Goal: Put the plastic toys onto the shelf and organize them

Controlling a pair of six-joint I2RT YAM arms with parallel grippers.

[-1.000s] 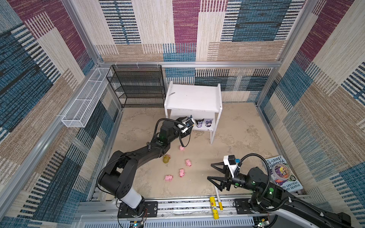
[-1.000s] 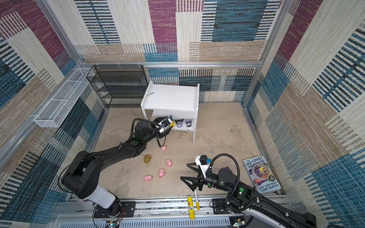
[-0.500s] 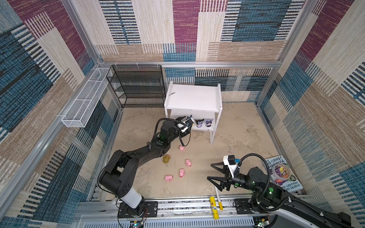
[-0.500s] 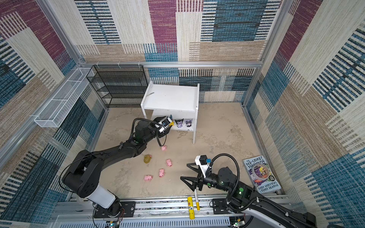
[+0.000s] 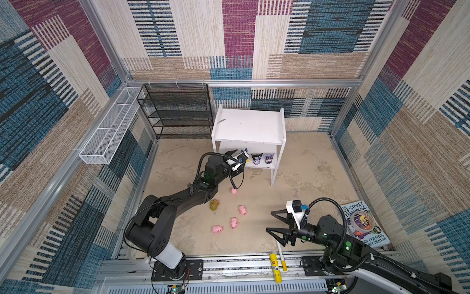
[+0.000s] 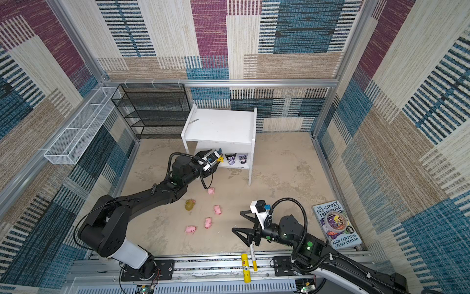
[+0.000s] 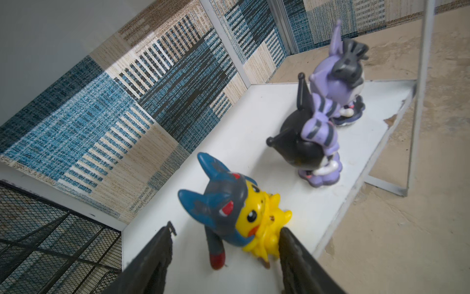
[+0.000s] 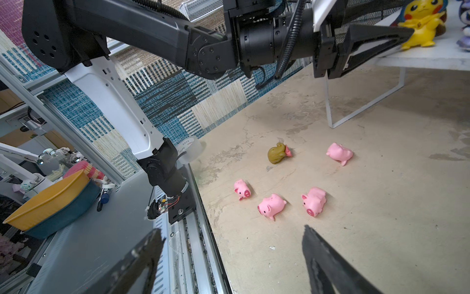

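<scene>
left gripper [image 7: 225,229]: jaws spread at the left end of the shelf's [image 5: 249,124] lower board. One finger just touches the side of the yellow figure and the other stands clear of it.
yellow figure with blue hood [image 7: 254,216]: stands on the shelf's lower board, left end, between those fingers.
black-and-purple figures [image 5: 256,158] [image 5: 268,157]: two, standing side by side on the same board, toward the shelf's right end.
pigs [image 5: 234,191] [image 5: 242,209] [image 5: 234,222] [image 5: 217,229]: four, scattered on the floor in front of the shelf. One is near its front and three lie farther out.
olive-brown toy [image 5: 214,204]: lies on the floor in front of the shelf, just left of the pigs.
right gripper [image 5: 269,221]: jaws wide apart and holding nothing, above the floor well in front of the shelf, right of the pigs.
marker [image 5: 281,257], yellow tube [image 5: 275,267]: at the floor's front edge, far from the shelf.
black mesh rack [image 5: 178,112]: just left of the shelf, at the back wall.
</scene>
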